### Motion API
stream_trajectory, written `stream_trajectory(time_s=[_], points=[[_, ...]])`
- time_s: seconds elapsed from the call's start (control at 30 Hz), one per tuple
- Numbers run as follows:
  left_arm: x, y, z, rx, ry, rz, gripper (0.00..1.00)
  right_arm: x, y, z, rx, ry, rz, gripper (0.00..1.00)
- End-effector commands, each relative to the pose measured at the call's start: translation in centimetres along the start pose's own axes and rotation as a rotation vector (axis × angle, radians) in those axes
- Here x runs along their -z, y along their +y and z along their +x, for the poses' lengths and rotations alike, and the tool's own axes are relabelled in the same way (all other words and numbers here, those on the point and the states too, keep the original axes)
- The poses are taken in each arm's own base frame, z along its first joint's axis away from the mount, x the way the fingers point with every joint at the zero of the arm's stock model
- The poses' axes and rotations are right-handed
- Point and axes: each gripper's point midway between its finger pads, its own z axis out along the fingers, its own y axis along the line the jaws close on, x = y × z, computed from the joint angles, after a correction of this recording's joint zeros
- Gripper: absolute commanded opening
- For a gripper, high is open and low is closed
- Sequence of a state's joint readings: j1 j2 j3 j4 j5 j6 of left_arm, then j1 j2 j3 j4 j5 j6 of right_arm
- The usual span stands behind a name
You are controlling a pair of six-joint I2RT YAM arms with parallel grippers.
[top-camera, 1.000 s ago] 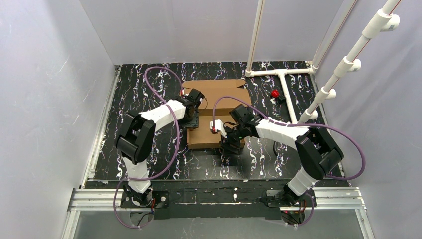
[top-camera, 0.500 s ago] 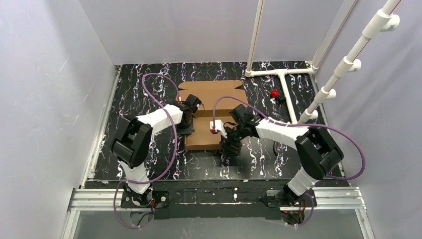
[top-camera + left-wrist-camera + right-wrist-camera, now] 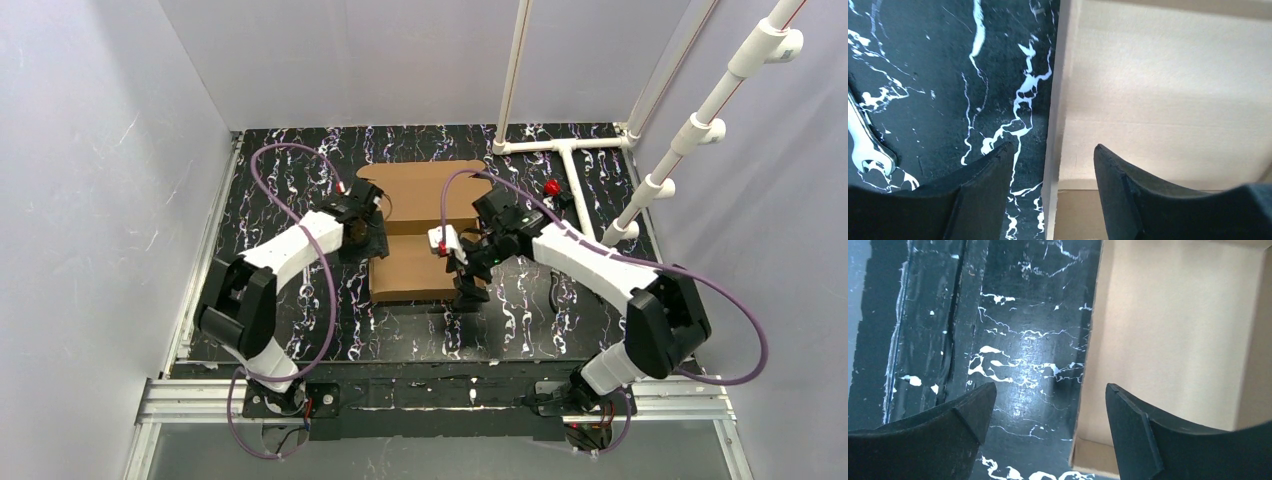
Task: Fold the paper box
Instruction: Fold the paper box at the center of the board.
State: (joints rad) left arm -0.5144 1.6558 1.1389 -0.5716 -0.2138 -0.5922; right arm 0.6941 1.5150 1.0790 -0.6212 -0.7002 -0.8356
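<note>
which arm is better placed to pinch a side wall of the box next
Left, probably. The left fingers straddle a wall edge of the paper box, roughly centred in their gap. The right fingers are open too, but the box edge sits close to one finger, off centre.

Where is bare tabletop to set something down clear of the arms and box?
Bare black marbled tabletop lies between the near edge of the brown cardboard box and the arm bases, and in the far left corner. Crowded: both box sides, where the left gripper and right gripper straddle its edges, and the far right corner with white pipes and a small red object.
</note>
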Motion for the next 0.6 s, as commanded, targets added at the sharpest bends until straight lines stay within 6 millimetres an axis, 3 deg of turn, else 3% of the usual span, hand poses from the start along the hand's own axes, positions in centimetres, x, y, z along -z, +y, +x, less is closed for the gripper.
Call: stream_trajectory(time_s=[0.0,0.17,0.4,0.5,0.57], points=[[1.4,0.3,-1.8,0.114,-0.023,0.126,0.61,3.5,2.1,-2.3,0.086,-0.07,-0.074,0.9],[0.4,1.1,-3.5,0.115,-0.025,0.12,0.61,4.8,1.2,-0.8,0.031,-0.11,-0.024,0.92],[-2.9,1.0,-3.8,0.068,0.029,0.058,0.52,5.0,0.9,1.2,-0.037,-0.115,0.003,0.93],[-3.9,1.5,-3.6,0.059,0.041,0.014,0.35,4.9,1.0,1.9,-0.055,-0.108,0.003,0.92],[-4.1,1.9,-3.5,0.056,0.04,-0.006,0.13,5.0,0.7,2.1,-0.059,-0.1,0.014,0.93]])
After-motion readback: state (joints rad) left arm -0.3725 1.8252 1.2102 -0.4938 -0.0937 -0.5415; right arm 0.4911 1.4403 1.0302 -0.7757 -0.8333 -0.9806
